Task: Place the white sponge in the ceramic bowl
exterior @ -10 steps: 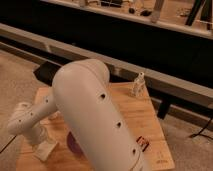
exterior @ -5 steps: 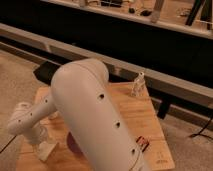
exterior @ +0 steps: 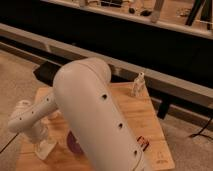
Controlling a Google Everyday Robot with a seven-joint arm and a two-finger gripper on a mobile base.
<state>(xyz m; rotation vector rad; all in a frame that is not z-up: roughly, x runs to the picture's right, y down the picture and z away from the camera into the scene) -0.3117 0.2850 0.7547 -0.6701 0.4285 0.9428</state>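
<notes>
My big white arm (exterior: 95, 115) fills the middle of the camera view and hides much of the wooden table (exterior: 145, 117). The gripper (exterior: 44, 146) hangs low at the table's left front, just left of the ceramic bowl (exterior: 75, 146). Only a dark purple sliver of the bowl shows beside the arm. The white sponge is hidden or out of view.
A small pale upright figure (exterior: 138, 84) stands at the table's far right edge. A small red and dark object (exterior: 143, 143) lies near the right front. A long grey ledge (exterior: 165, 82) and a dark wall run behind the table. A black cable (exterior: 202, 131) lies on the floor at right.
</notes>
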